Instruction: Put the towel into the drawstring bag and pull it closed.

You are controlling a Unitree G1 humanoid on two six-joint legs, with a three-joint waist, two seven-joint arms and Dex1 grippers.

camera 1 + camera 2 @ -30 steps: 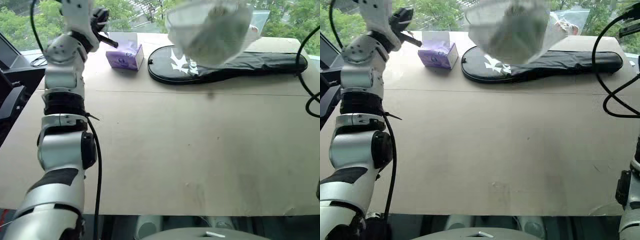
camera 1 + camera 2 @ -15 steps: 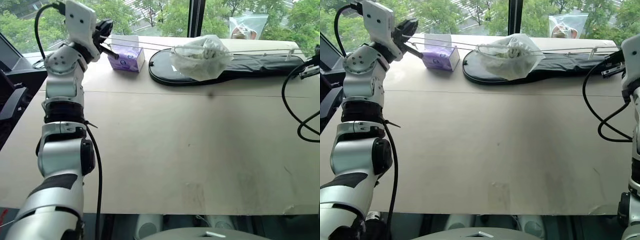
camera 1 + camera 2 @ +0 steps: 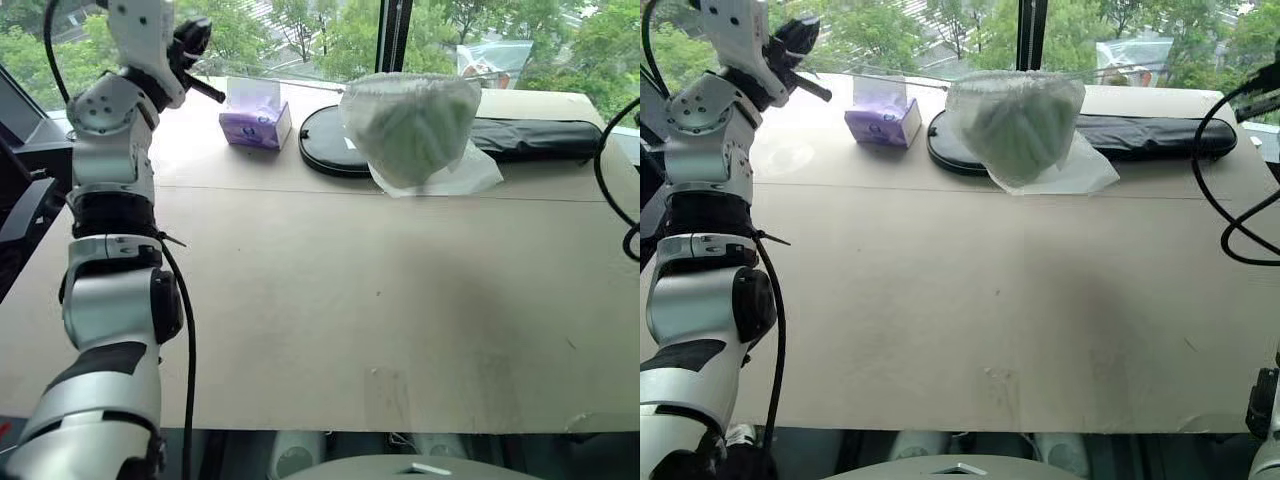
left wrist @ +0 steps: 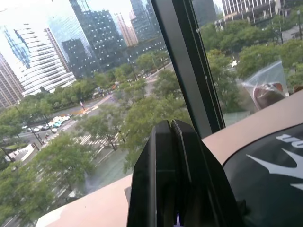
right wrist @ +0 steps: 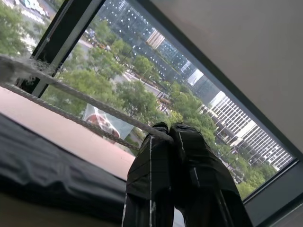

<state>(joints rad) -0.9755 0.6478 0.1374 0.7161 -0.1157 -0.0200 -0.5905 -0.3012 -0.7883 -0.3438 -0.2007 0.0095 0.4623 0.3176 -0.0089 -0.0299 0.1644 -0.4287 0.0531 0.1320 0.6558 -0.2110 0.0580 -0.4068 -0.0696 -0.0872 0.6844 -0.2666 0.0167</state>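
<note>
The left end effector is raised over the table's far left corner, its two black fingers pressed together on a thin white cord that runs rightward. Just beside it on the table stands a purple tissue box. Further right, the drawstring bag hangs with its gathered mouth uppermost and its lower end clear of the table, in front of the round end of a long black racket case. The towel shows pale green through the thin white fabric, inside the bag. Behind, by the window, sits a clear plastic bag. At the far right, the right end effector is clamped shut on the cords leading back towards the bag.
</note>
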